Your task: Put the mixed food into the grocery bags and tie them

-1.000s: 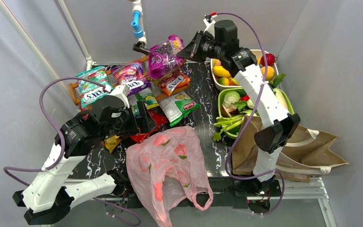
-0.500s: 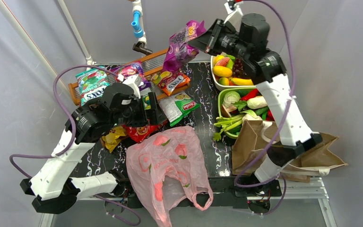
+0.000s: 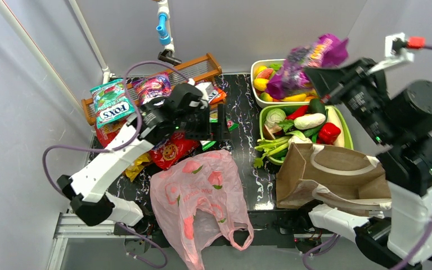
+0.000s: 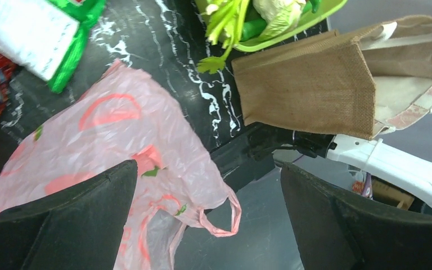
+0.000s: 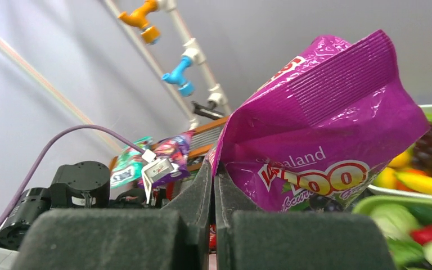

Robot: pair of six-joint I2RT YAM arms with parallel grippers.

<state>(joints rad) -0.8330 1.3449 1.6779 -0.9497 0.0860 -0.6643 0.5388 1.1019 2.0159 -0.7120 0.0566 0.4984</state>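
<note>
Top external, black marbled table [image 3: 259,185], grey walls [image 3: 292,22]

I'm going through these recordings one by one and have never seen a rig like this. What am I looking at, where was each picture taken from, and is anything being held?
Two white robot arms stand at the near edge of a black table. One picture looks down from above. The other two come from a camera on each wrist, looking out past that arm's own fingers.

On the table are a pink plastic bag, a brown tote, and a teal Fox's packet among other snacks by a wooden rack. A white tray and a green tray hold toy fruit and vegetables.

The right gripper is shut on a purple snack packet, held up in the air. The left gripper is wide open and holds nothing.
</note>
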